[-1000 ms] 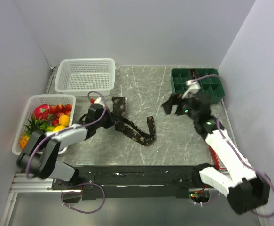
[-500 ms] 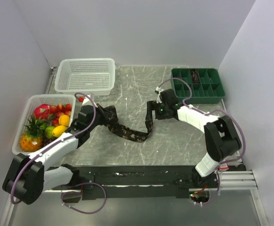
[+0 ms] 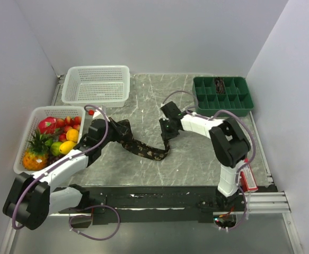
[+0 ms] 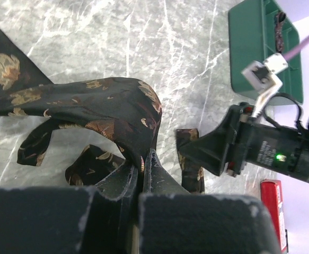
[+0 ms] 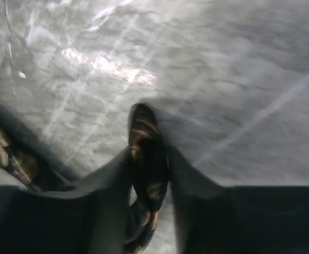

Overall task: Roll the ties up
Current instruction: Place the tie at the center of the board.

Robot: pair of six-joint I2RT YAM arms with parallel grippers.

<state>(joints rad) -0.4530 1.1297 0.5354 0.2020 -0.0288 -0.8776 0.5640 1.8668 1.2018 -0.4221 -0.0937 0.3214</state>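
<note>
we are pinching a fold of the tie (image 4: 106, 103) tight in the left gripper (image 4: 142, 163), and with the right gripper (image 5: 149, 169) we are closing on its narrow end, jaws not yet tight on the fabric. between the two grippers the tie is sagging onto the table (image 3: 207, 164). we are risking a slip: the right jaws are closing on only the tip, so any pull could drag it free or twist the strip.

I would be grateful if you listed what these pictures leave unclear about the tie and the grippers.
1. Right wrist view: blur; whether the right gripper actually pinches the tie is unclear.
2. Top view: the left gripper covers the tie's end there.
3. Top view: the dark item in the green tray is too small to identify.
</note>
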